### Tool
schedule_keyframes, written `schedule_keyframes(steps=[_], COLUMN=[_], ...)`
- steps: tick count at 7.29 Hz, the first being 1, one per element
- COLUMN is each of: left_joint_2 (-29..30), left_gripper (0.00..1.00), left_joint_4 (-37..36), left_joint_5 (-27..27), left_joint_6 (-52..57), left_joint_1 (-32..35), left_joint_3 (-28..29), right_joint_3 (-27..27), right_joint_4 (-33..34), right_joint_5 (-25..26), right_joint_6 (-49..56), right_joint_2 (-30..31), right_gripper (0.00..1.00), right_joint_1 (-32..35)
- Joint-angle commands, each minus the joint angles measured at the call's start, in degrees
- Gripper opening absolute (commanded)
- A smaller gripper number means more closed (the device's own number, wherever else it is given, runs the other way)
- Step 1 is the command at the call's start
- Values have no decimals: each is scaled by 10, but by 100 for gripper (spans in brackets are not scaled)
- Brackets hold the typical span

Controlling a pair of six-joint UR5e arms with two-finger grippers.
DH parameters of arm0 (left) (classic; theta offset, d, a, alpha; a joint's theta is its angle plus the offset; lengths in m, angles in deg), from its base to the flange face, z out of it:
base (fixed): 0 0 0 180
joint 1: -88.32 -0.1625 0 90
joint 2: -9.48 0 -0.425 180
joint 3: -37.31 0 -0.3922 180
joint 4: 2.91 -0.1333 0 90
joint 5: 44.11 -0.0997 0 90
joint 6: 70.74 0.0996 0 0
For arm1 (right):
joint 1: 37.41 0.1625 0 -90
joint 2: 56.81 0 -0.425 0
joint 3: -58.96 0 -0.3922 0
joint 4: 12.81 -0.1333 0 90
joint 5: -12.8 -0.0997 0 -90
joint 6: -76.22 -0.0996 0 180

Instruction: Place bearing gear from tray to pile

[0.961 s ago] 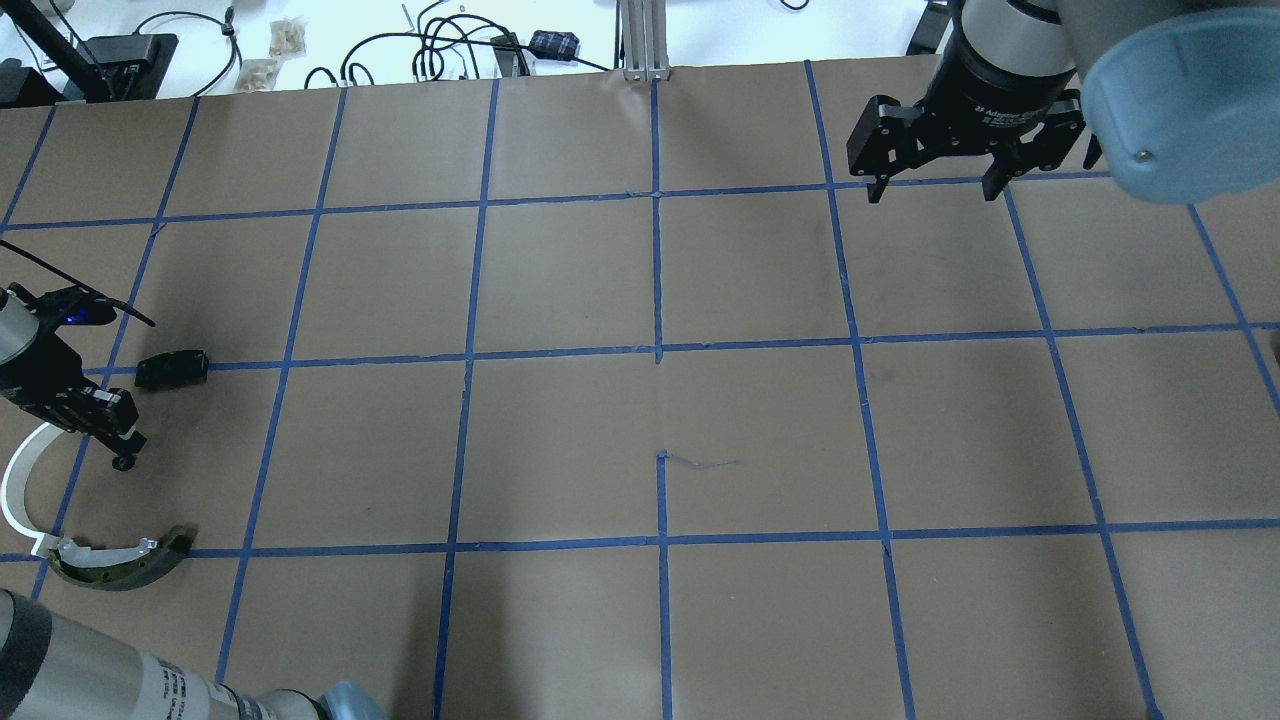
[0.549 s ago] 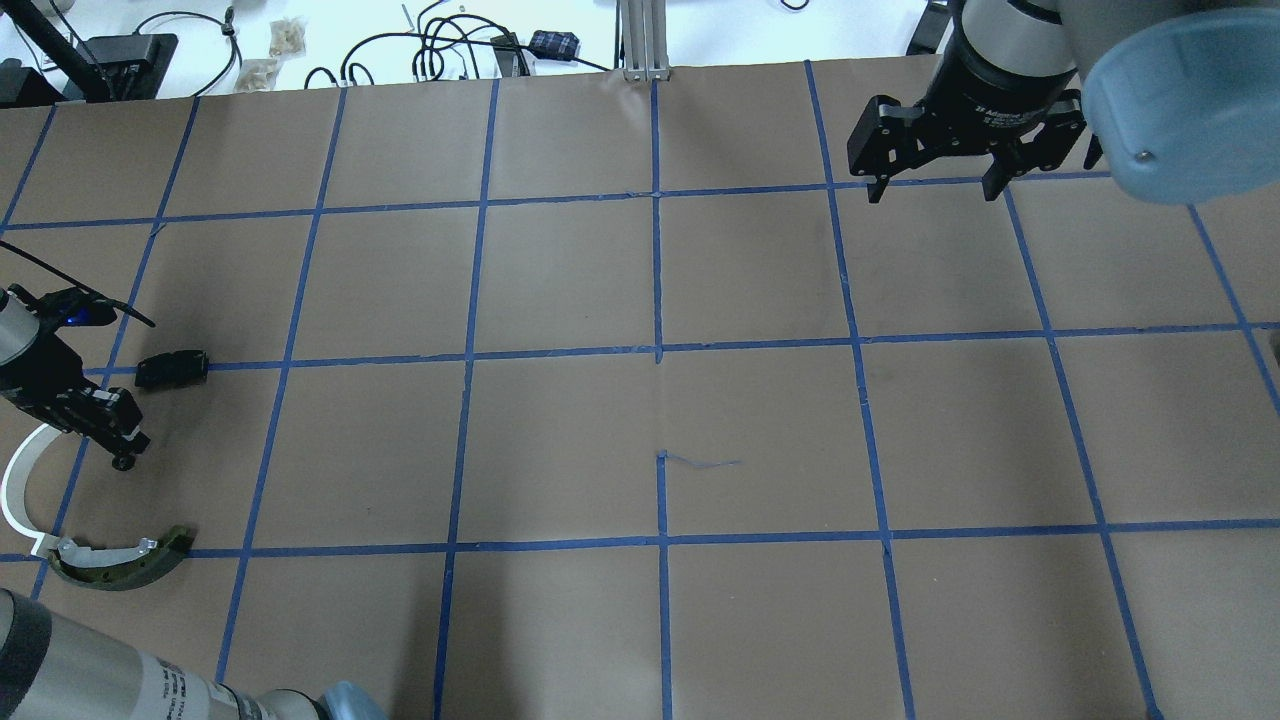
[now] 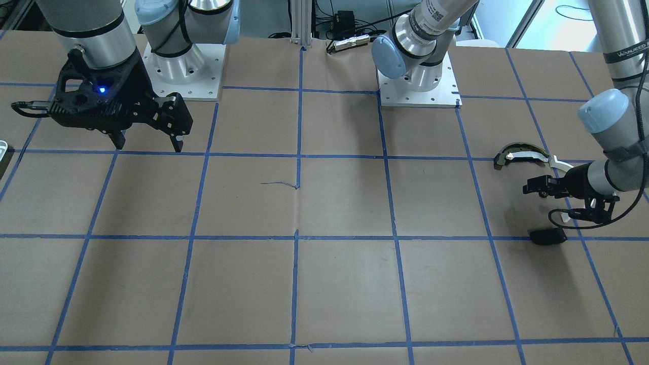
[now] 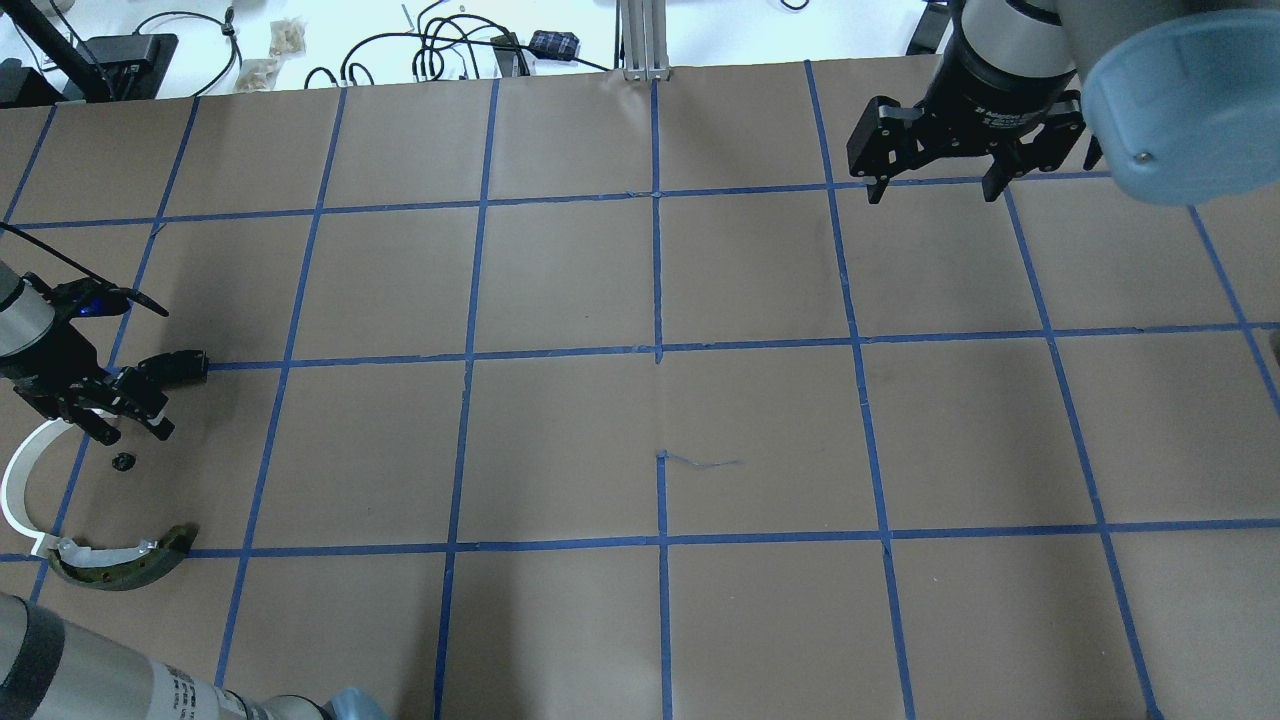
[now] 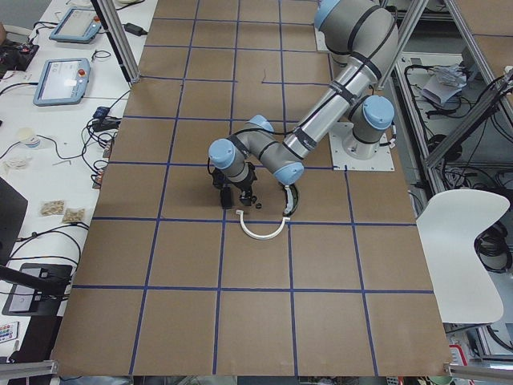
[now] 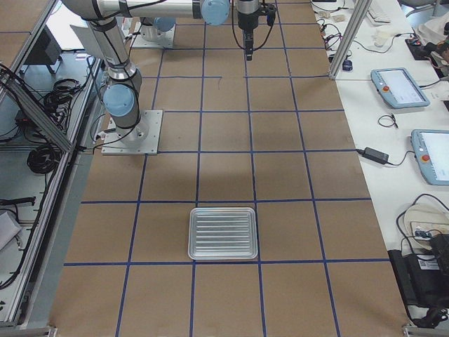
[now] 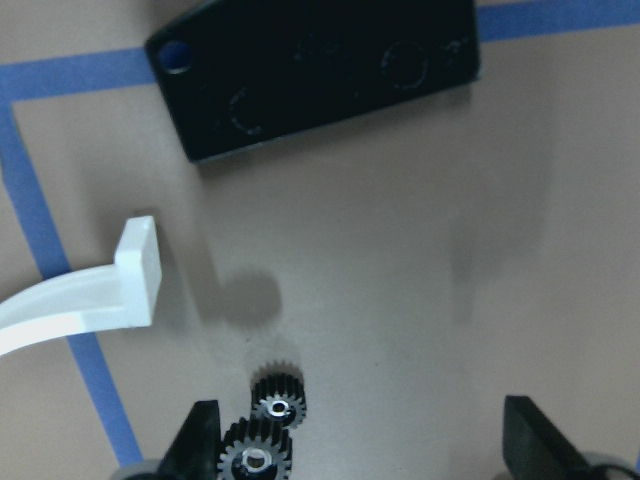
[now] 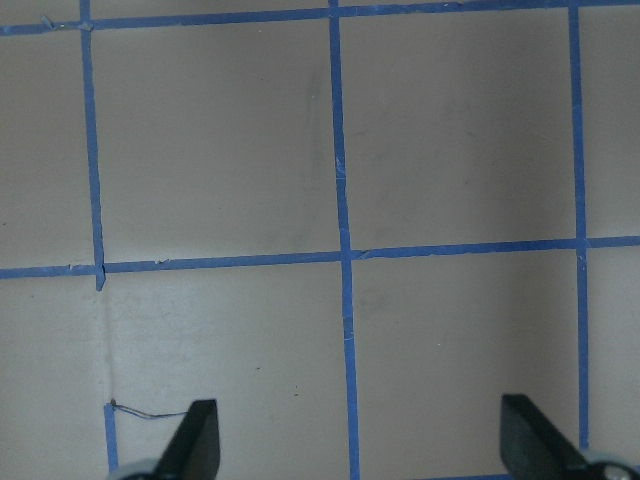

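The left wrist view shows teeth on the bearing gear [image 7: 266,436] (overhead it is just a dark dot). The left end effector [image 7: 365,455] is spread wide, holding nothing, with the gear just beside one finger.

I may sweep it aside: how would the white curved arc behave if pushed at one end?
The white arc looks thin and light, so it would probably pivot rather than slide straight. It holds an even curve, so likely stiff. Lying flat, it seems unlikely to roll.
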Motion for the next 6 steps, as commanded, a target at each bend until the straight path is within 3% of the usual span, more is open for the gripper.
schedule_keyframes(steps=[1, 2, 3, 4, 5, 6], left_joint_2=[-4, -4, -3, -3, -4, -5], left_gripper=[100, 100, 85, 77, 79, 96], left_joint_4=[12, 11, 10, 10, 10, 12], left_joint_5=[0, 0, 0, 0, -1, -1], left_joint_6=[-12, -12, -12, -11, -10, -11], left_joint_1=[6, 5, 4, 3, 2, 2], left_joint_3=[-1, 0, 0, 1, 2, 2], right_joint_3=[0, 0, 0, 0, 0, 0], right_joint_4=[0, 0, 0, 0, 0, 0], right_joint_5=[0, 0, 0, 0, 0, 0], right_joint_6=[0, 0, 0, 0, 0, 0], right_joint_2=[0, 0, 0, 0, 0, 0], right_gripper=[100, 100, 100, 100, 100, 100], right_joint_1=[0, 0, 0, 0, 0, 0])
